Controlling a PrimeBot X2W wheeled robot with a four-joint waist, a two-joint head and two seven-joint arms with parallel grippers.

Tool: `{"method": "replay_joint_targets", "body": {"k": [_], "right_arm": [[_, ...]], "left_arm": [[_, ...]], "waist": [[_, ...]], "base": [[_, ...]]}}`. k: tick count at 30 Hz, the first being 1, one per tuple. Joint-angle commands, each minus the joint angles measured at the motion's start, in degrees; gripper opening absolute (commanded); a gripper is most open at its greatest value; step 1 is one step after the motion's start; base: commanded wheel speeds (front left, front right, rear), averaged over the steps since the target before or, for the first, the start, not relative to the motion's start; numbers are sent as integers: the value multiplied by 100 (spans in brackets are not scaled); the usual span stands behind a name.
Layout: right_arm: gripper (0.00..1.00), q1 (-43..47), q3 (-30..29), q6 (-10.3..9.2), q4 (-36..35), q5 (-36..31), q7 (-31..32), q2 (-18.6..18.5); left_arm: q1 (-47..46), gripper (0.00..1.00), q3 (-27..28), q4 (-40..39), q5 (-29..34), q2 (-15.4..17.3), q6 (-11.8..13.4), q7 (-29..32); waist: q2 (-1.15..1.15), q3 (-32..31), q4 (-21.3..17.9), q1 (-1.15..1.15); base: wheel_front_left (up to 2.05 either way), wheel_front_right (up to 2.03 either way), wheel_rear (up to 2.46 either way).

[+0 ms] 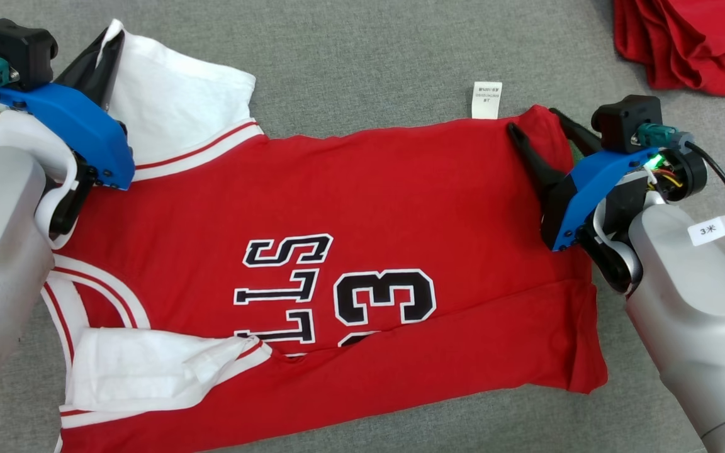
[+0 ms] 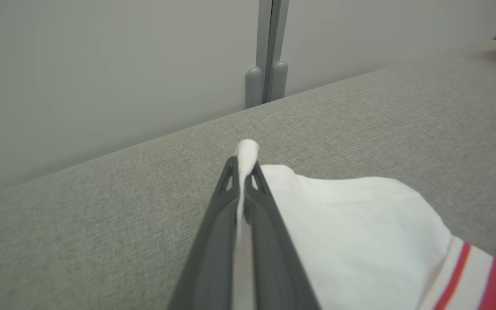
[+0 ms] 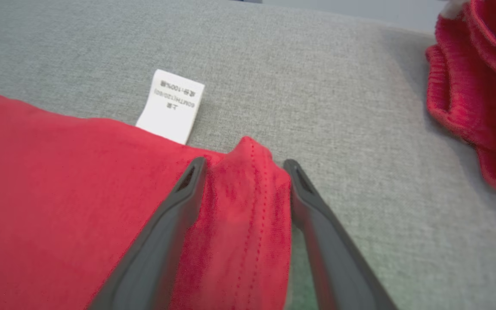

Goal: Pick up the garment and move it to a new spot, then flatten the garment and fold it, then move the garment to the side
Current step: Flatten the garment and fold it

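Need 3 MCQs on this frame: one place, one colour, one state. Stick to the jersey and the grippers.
1. Where does the small white care label lie?
A) on the grey fabric surface, at the far edge of the red basketball jersey
B) on the printed numerals
C) on the floor

2. What colour is the sleeve that the left gripper pinches?
A) red
B) white
C) black

3. How do the right gripper fingers stand?
A) shut on the label
B) apart, straddling a raised red hem corner
C) shut with nothing between

Key:
1 A, the label pokes past the jersey's edge onto grey.
2 B, white cloth shows between closed fingers.
3 B, a gap with red fabric shows between the fingers.
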Motion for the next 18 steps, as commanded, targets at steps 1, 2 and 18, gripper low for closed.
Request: {"method": "replay_joint_targets", "body": {"k": [1,2,18], "right_arm": [[0,-46,66,1,102,31,52,31],[0,-71,57,1,116,77,-7,47],[0,608,-98,1,461,169,-1264,8]], "left_arm": [[-95,0,-34,-31,-38,-14,-4,-66],[-91,0,-49,-46,-63,-11,-4,-122],[1090,0,287,-1139,-210,265,116,-660]], "waist": [[0,-33,24,0],[0,-50,33,0],[0,-939,324,0]], "base": [[0,0,0],[0,0,0],[0,0,0]]}}
